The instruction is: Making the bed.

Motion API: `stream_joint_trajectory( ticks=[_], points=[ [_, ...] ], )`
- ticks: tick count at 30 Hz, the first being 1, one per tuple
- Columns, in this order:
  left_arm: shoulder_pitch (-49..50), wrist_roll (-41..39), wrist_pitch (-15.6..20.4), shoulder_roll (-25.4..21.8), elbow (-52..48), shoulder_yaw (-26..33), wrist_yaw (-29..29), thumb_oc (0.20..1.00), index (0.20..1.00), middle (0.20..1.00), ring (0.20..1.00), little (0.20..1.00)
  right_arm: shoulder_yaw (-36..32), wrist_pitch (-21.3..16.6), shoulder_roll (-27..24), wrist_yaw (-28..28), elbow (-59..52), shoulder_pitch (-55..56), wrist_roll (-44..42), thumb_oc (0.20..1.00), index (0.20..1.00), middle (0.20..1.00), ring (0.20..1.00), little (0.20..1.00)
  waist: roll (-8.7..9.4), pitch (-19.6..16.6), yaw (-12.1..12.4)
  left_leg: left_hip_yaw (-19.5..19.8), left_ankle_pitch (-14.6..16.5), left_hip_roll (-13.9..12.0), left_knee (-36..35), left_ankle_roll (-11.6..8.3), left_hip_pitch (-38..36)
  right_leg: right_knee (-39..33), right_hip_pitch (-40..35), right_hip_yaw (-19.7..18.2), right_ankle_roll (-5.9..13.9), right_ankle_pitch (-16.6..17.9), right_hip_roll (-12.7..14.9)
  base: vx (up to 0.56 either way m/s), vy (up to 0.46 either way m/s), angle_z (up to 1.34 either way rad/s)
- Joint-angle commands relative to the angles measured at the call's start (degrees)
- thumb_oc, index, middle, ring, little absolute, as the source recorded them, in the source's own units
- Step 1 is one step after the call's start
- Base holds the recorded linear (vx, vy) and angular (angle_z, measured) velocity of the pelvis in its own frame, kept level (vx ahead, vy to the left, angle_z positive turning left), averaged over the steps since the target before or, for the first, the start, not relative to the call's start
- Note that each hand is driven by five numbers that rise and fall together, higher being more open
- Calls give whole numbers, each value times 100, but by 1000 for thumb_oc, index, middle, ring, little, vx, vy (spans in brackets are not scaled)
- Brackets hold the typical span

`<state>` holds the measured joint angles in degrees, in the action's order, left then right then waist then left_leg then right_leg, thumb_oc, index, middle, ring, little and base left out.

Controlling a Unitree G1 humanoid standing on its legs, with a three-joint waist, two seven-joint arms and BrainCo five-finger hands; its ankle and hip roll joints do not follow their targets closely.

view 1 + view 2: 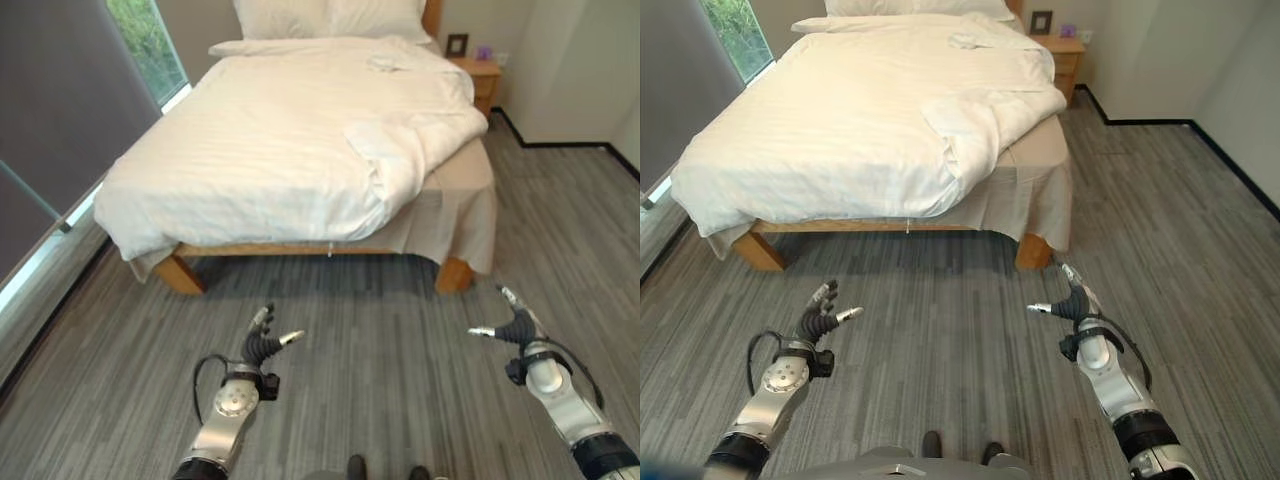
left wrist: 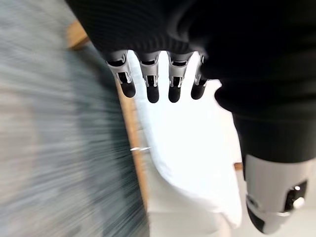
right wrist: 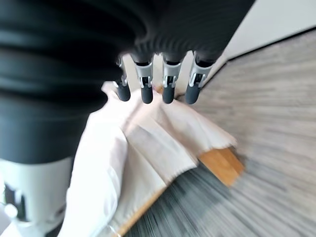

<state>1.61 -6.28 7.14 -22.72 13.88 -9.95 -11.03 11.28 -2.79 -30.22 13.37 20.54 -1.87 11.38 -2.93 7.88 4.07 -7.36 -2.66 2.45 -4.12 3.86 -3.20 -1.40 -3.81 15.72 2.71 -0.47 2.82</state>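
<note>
Left eye view: the bed [image 1: 300, 150] stands ahead on the grey floor [image 1: 380, 330], its white duvet [image 1: 270, 140] rumpled, one corner folded back near the foot to bare the beige sheet [image 1: 460, 190]. Two pillows [image 1: 330, 18] lie at the bed's head, a wooden nightstand [image 1: 478, 72] beside it. Short of the bed's foot, left hand [image 1: 262, 345] and right hand [image 1: 515, 327] hover, fingers loosely spread, holding nothing.

Pillows [image 1: 330, 18] cut off at top

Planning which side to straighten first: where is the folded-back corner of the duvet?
In the left eye view, the duvet's folded-back corner lies at the bed's right foot end, exposing the sheet beneath.
</note>
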Motion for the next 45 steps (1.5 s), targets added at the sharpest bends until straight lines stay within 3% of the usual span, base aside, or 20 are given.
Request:
stream_joint_trajectory(
  ticks=[1, 5, 7, 8, 9, 10, 11, 14, 15, 17, 21, 24, 26, 28, 31, 32, 36, 37, 39, 45],
  points=[
    [-306, 544, 378, -291, -486, 307, -260, 1000, 1000, 1000, 1000, 1000, -136, -254, 183, 91, -449, -350, 96, 1000, 1000, 1000, 1000, 1000, 303, 266, 89, 408, 539, -555, -88, -666, -320, 109, -145, -39, 612, -141, 588, -6, -25, -4],
    [-19, 422, 451, -182, -879, 379, -166, 1000, 1000, 1000, 1000, 1000, -91, -350, 232, -102, -776, -152, 30, 1000, 1000, 1000, 1000, 1000, 307, 288, 120, 292, 518, -673, -41, -708, -424, 53, -112, -28, 507, -224, 453, 66, -146, -17],
    [85, 252, 484, -116, -986, 368, -95, 1000, 1000, 1000, 1000, 1000, -82, -407, 205, -108, -889, -117, -32, 1000, 1000, 1000, 1000, 1000, 364, 395, 183, 302, 660, -726, 830, -773, -76, -116, -245, -41, 402, -258, 424, -3, -186, -30],
    [77, 65, 475, -61, -913, 319, -72, 1000, 1000, 1000, 1000, 1000, -122, -471, 119, -84, -1100, -98, -157, 1000, 1000, 1000, 1000, 1000, 356, 663, 318, 479, 227, -856, 2306, -970, 661, -344, -461, -85, 189, -301, 285, -40, -149, -23],
    [65, 64, 477, -61, -909, 315, -72, 1000, 1000, 1000, 1000, 1000, -131, -468, 117, -87, -1106, -99, -158, 1000, 1000, 1000, 1000, 1000, 355, 646, 308, 497, 214, -855, 2336, -970, 718, -348, -428, -72, 184, -282, 283, 6, -283, -30],
    [15, 34, 413, 25, -817, 234, -132, 1000, 1000, 1000, 1000, 1000, -165, -470, 9, -75, -1268, -92, -274, 1000, 1000, 1000, 1000, 1000, 442, 857, 431, 727, -48, -695, 3331, -921, 1466, -360, -537, -74, 30, -419, 228, 97, -143, -58],
    [22, -19, 405, 58, -773, 222, -139, 1000, 1000, 1000, 1000, 1000, -176, -454, -2, -79, -1293, -72, -296, 1000, 1000, 1000, 1000, 1000, 467, 851, 450, 730, 89, -571, 3352, -883, 1667, -360, -552, -110, 46, -470, 226, 180, -148, -63],
    [97, -34, 391, 107, -759, 197, -130, 1000, 1000, 1000, 1000, 1000, -172, -426, 1, -89, -1324, -27, -278, 1000, 1000, 1000, 1000, 1000, 502, 815, 512, 607, 317, -325, 2801, -779, 1842, -360, -603, -198, 94, -586, 192, 289, 41, -34],
    [160, 23, 339, 113, -682, 129, -80, 1000, 1000, 1000, 1000, 1000, -80, -422, -4, -75, -1112, -75, -313, 1000, 1000, 1000, 1000, 1000, 412, 645, 583, 314, 99, -269, 1216, -715, 1742, -360, -695, -281, 198, -806, -14, 396, 94, -13],
    [157, 45, 327, 108, -631, 113, -106, 1000, 1000, 1000, 1000, 1000, -19, -415, -12, -34, -1021, -146, -307, 1000, 1000, 1000, 1000, 1000, 394, 619, 620, 165, -243, -279, 657, -773, 1745, -360, -781, -288, 224, -900, -51, 400, 92, -14],
    [212, 27, 297, 78, -614, 109, -70, 1000, 1000, 1000, 1000, 1000, 34, -387, 79, -52, -991, -240, -155, 1000, 1000, 1000, 1000, 1000, 478, 440, 730, 316, -520, -213, -25, -654, 1707, -360, -1109, -383, 287, -1089, -115, 459, 103, -17],
    [141, 37, 278, -54, -654, 40, -40, 1000, 1000, 1000, 1000, 1000, 117, -400, 289, -126, -987, -177, -49, 1000, 1000, 1000, 1000, 1000, 764, 418, 730, 515, -434, -56, -16, -491, 1443, 209, -1135, -513, 443, -1104, 45, 392, 118, -40],
    [78, 61, 239, -164, -640, -41, -16, 1000, 1000, 1000, 1000, 1000, 164, -407, 433, -126, -925, -143, 34, 1000, 1000, 1000, 1000, 1000, 867, 420, 709, 494, -256, -49, -47, -382, 1154, 1184, -764, -545, 719, -719, 164, 478, 197, -33],
    [-2, 54, 204, -289, -641, -118, -39, 1000, 1000, 1000, 1000, 1000, 264, -369, 550, -123, -897, -212, 98, 1000, 1000, 1000, 1000, 1000, 848, 490, 591, 455, 36, -33, -88, -239, 739, 2511, -293, -452, 1092, 129, 413, 372, 216, -12],
    [-50, 62, 171, -393, -695, -126, -30, 1000, 1000, 1000, 1000, 1000, 315, -371, 605, -137, -910, -247, 167, 1000, 1000, 1000, 1000, 1000, 647, 555, 477, 482, 214, -191, -88, -163, 452, 3570, 220, -202, 1164, 622, 585, 347, 160, 4],
    [-125, 46, 149, -436, -721, -140, -31, 1000, 1000, 1000, 1000, 1000, 315, -327, 672, -148, -927, -223, 204, 1000, 1000, 1000, 1000, 1000, 498, 611, 379, 521, 367, -335, -88, -150, 233, 3875, 560, 262, 1105, 637, 851, 412, 96, 34],
    [-237, 40, 165, -397, -797, -184, -15, 1000, 1000, 1000, 1000, 1000, 273, -311, 726, -131, -1029, -105, 131, 1000, 1000, 1000, 1000, 1000, 504, 754, 170, 637, 631, -348, -88, -310, -158, 2176, 981, 546, 836, 19, 695, 383, -10, 21],
    [-240, 40, 165, -397, -796, -185, -15, 1000, 1000, 1000, 1000, 1000, 271, -310, 726, -131, -1030, -106, 131, 1000, 1000, 1000, 1000, 1000, 483, 753, 157, 654, 615, -374, -88, -319, -150, 2090, 942, 578, 822, 71, 658, 356, -97, 37],
    [-255, 58, 189, -351, -785, -135, 44, 1000, 1000, 1000, 1000, 1000, 228, -236, 776, -88, -957, -33, 135, 1000, 1000, 1000, 1000, 1000, 541, 694, 100, 660, 919, -485, -88, -544, -436, 202, 1051, 572, 817, 306, 646, 532, -162, 48],
    [-452, 413, 257, -366, -696, 14, -232, 1000, 1000, 1000, 1000, 1000, 219, -245, 773, -79, -929, 136, 204, 1000, 1000, 1000, 1000, 1000, 467, 438, -4, 741, 1326, -912, -88, -793, -1157, -213, 1080, 332, 822, 710, 737, 493, -167, 19]
  ],
)
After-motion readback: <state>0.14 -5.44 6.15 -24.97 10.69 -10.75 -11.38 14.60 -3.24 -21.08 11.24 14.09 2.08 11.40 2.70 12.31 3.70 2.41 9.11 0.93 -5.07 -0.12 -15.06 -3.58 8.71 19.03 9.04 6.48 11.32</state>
